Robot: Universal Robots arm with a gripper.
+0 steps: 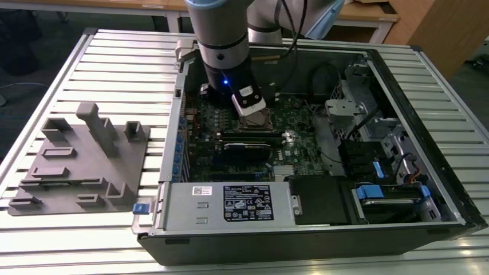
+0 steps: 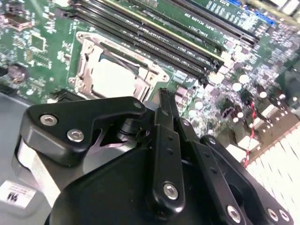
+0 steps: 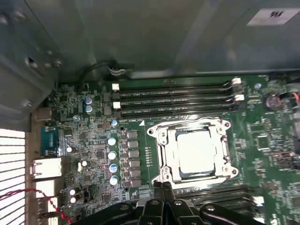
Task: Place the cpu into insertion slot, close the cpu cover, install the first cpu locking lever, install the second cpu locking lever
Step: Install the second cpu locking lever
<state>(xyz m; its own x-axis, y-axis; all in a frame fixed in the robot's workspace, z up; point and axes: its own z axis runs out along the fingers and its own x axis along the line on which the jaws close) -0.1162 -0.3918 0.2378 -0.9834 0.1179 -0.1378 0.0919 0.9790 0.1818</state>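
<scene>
The cpu (image 3: pixel 197 150), a pale silvery square, lies flat in its socket on the green motherboard (image 3: pixel 93 150). The cpu cover (image 3: pixel 162 140), a shiny metal frame, lies down around it, and the chip shows through its window. In the second wrist view the cpu (image 2: pixel 112 77) and the cpu cover (image 2: pixel 85 58) lie just beyond my fingertips. My gripper (image 3: pixel 162 187) hovers at the socket's edge, shut, with nothing between its black fingers. The exterior view shows the gripper (image 1: pixel 255 112) low inside the open case, right over the socket (image 1: pixel 260 121).
Memory slots (image 3: pixel 173 101) run along one side of the socket. A power supply box (image 1: pixel 244 203) with a white label sits at the case's front, and drive bays (image 1: pixel 382 149) stand at the exterior view's right. A grey fixture block (image 1: pixel 84 160) rests on the slatted table.
</scene>
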